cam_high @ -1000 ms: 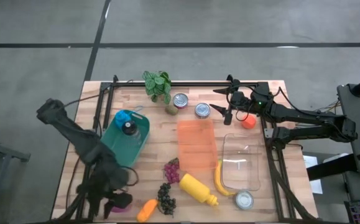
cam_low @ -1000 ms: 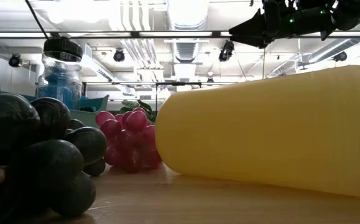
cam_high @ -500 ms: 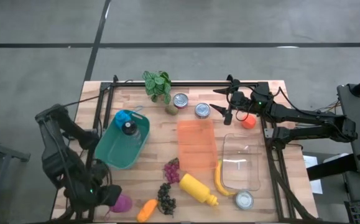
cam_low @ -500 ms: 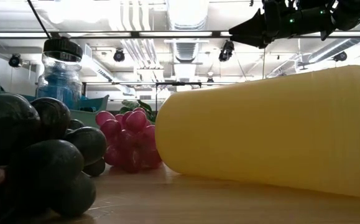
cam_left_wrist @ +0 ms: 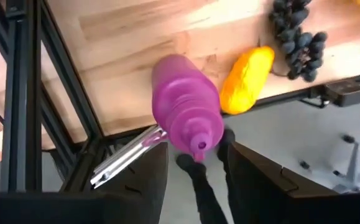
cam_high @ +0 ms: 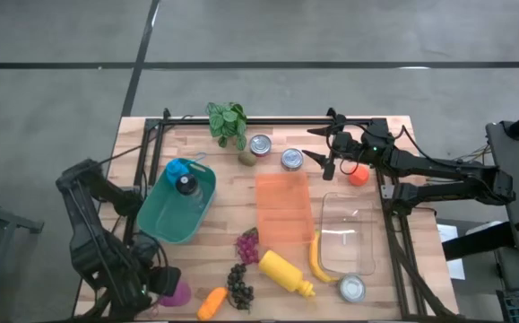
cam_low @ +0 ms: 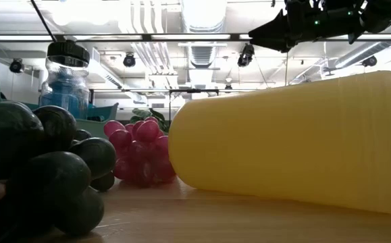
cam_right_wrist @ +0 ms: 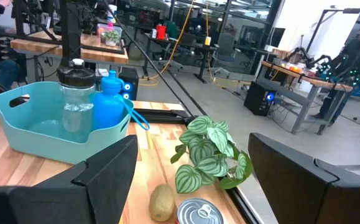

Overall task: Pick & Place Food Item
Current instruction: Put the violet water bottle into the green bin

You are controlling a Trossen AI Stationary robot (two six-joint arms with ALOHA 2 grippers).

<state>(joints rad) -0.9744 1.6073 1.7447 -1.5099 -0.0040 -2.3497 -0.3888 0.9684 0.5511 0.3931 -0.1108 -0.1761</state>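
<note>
Since a second ago the left arm has folded back to the desk's [cam_high: 232, 215] near-left corner; its tool [cam_left_wrist: 195, 163] is part open above the purple bottle [cam_left_wrist: 186, 109], with the bottle by the desk edge just beside the carrot [cam_high: 211, 302]. That reads as an approach to the bottle, placing not begun; right tool [cam_high: 324, 157] hangs released near the cans [cam_high: 275, 152].

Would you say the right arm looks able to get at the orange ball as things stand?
Probably yes: the right pincer stands open at the table's far edge, with the orange ball just beside its wrist and nothing on top of it, though the arm would have to pull back first.
</note>
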